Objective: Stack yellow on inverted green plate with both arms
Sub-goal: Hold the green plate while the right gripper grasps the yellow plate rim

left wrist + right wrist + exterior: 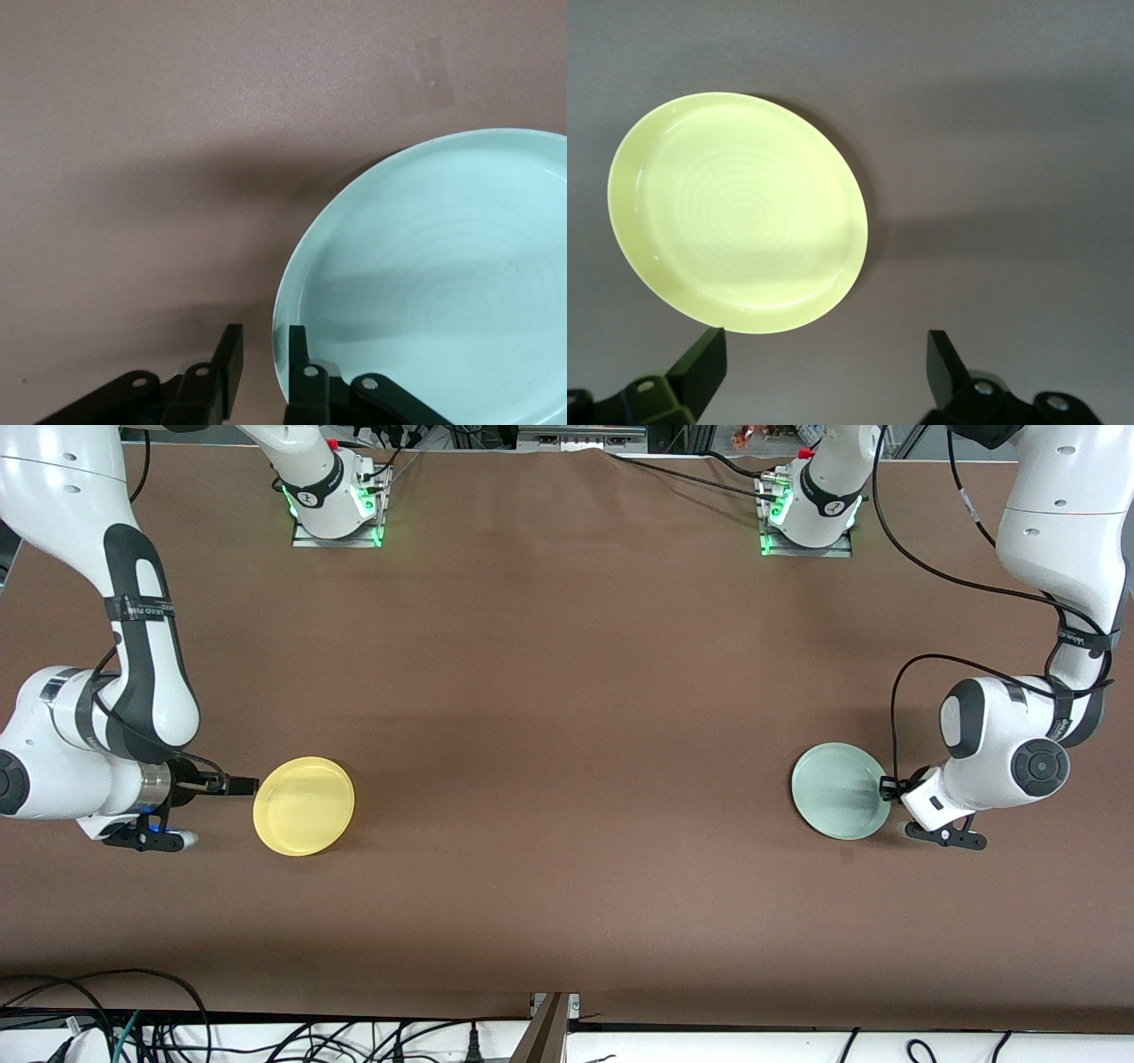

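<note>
Taking the brown bench (567,691) as the landmark, both plates lie in its half nearer the front camera, well apart, one toward each end. The yellow plate (304,805) lies flat and rim-up toward the right arm's end, its inside showing faint rings in the right wrist view (740,212). The right hand (237,786) is raised just beside that plate's rim, on the side toward the right arm's end of the bench; its fingers (702,363) stand wide apart and hold nothing, the plate lying clear of them. Toward the left arm's end of the bench lies the green plate (838,790), also hollow side up. The left hand (888,786) is at this plate's rim, its fingers (298,351) drawn narrow, one inside the rim and one outside it, straddling the edge (285,310); whether they press the rim I cannot tell. At the bench's edge farthest from the front camera stand the two arm bases.
</note>
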